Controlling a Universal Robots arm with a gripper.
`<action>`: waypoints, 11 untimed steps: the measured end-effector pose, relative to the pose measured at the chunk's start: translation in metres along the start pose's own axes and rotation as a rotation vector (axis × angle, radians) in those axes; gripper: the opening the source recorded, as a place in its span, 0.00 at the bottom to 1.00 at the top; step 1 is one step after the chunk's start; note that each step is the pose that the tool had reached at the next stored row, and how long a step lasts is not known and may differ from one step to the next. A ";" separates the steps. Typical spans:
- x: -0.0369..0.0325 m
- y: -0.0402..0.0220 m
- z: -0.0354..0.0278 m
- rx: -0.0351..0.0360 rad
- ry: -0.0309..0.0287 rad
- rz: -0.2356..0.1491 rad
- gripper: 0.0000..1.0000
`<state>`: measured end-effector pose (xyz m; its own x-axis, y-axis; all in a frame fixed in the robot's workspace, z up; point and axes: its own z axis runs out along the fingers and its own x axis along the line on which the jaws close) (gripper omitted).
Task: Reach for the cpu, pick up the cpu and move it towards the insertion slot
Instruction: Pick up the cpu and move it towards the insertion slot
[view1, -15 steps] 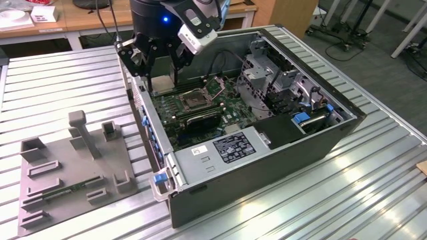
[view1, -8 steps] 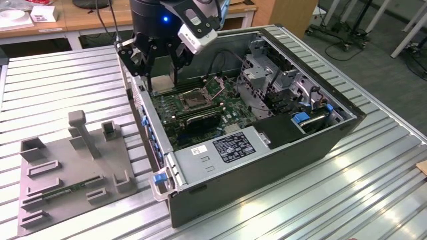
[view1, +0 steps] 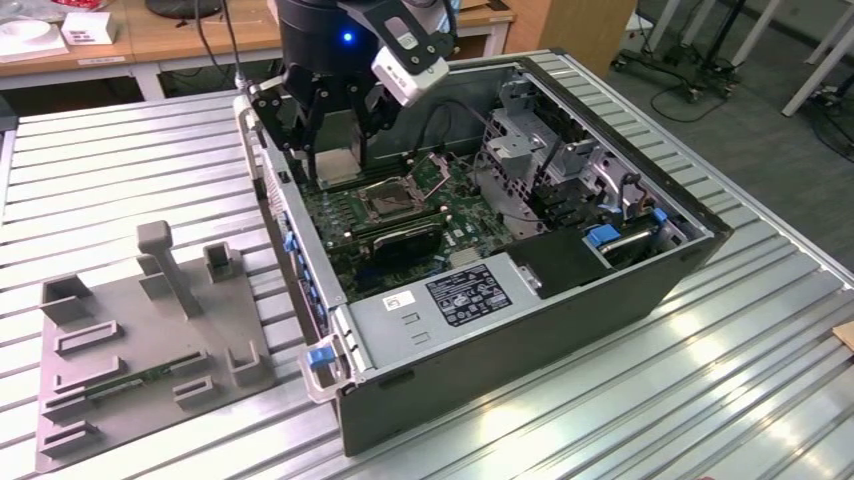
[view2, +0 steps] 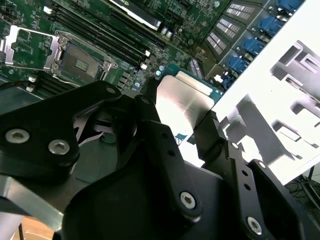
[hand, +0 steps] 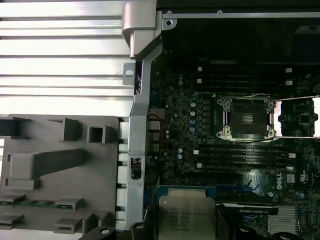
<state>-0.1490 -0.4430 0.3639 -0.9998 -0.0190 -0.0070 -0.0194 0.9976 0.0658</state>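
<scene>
Exterior view first: I see the open computer case (view1: 534, 300) lying on the slatted table (view1: 134, 170), with a grey fixture tray (view1: 147, 340) beside it on the exterior view's left. My gripper (view1: 334, 150) hangs just inside the case's left wall, above the motherboard (view1: 400, 235). In both wrist views the fingers (view2: 212, 135) are closed on the cpu (hand: 186, 216), clamping its opposite edges, silvery top showing. The insertion slot (hand: 248, 118) sits open further across the board, well apart from the chip, between the black memory slots (hand: 245, 155).
</scene>
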 end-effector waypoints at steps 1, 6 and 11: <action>0.0000 0.0000 0.0000 0.0000 0.0000 0.000 0.54; -0.0002 0.0000 0.0000 0.0000 0.0000 0.000 0.54; -0.0004 0.0000 0.0000 0.0000 -0.0001 0.000 0.54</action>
<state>-0.1486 -0.4429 0.3639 -0.9998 -0.0190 -0.0071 -0.0194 0.9976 0.0658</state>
